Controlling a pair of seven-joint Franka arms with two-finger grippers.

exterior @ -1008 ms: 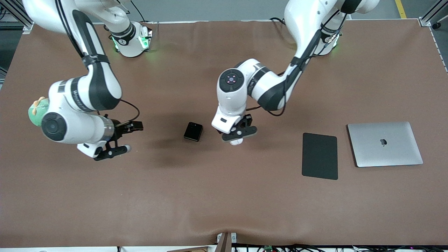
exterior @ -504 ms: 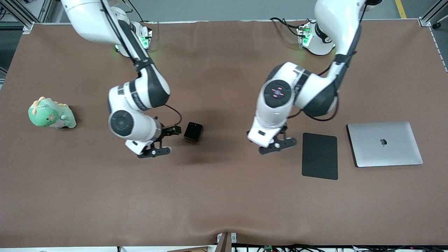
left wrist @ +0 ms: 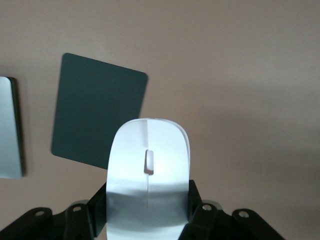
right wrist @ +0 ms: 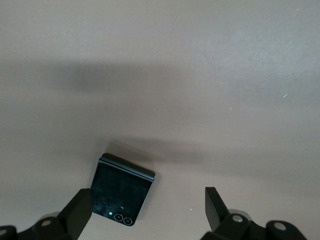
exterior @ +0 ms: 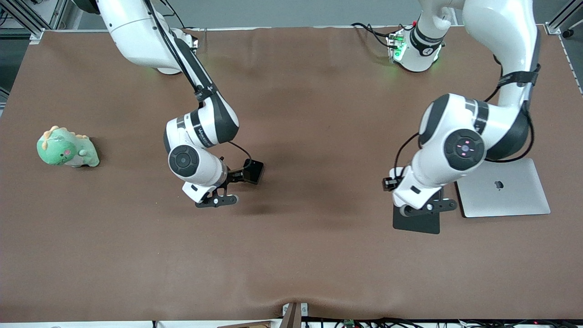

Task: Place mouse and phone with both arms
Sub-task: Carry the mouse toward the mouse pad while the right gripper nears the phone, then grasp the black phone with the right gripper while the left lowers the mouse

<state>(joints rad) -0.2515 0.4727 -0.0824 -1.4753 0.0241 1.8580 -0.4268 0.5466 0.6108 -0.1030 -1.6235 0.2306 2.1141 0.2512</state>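
The white mouse (left wrist: 149,170) is gripped between the fingers of my left gripper (left wrist: 148,212), which holds it in the air over the matte black pad (exterior: 416,223). In the front view the left gripper (exterior: 412,200) hides most of the mouse. The pad also shows in the left wrist view (left wrist: 90,115), under the mouse's nose. The glossy black phone (exterior: 253,171) lies flat near the table's middle. My right gripper (exterior: 227,187) is open just beside it. In the right wrist view the phone (right wrist: 121,192) lies close to one finger (right wrist: 80,212), partly between the open jaws of the right gripper (right wrist: 147,215).
A closed silver laptop (exterior: 505,191) lies beside the pad toward the left arm's end, partly under the left arm's wrist; its edge shows in the left wrist view (left wrist: 10,130). A green plush dinosaur (exterior: 66,148) sits toward the right arm's end.
My left arm has carried the mouse from the table's middle to over the black pad. My right arm has swung from near the plush toy to beside the phone.
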